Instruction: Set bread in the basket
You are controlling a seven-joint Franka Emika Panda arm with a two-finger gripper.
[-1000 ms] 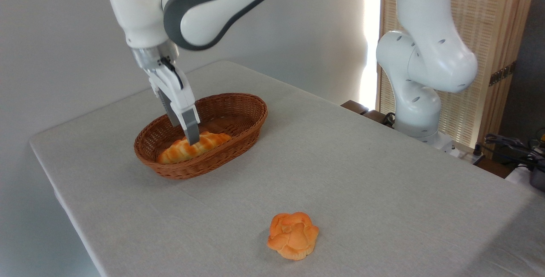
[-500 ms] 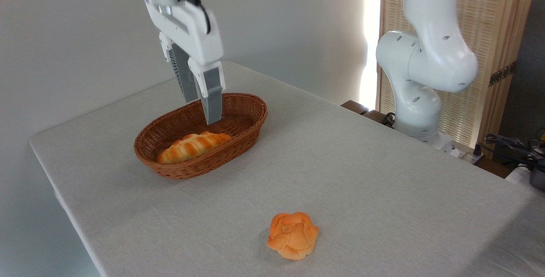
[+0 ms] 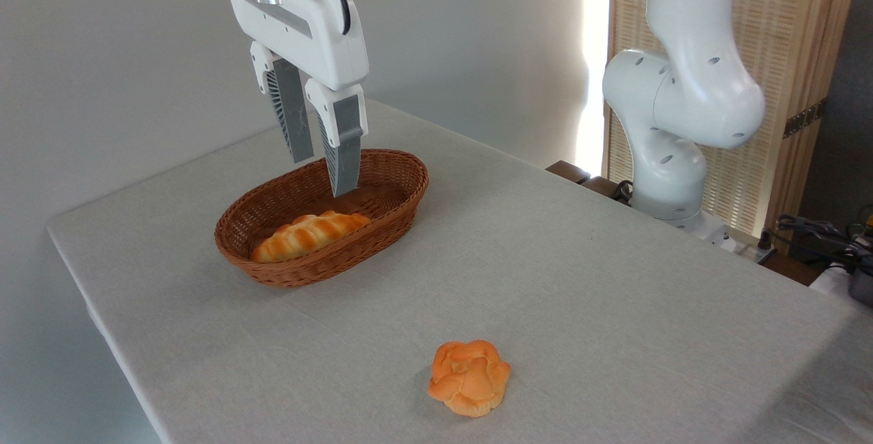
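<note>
No text, label, brand name, number or sign can be read anywhere in the camera view.
</note>
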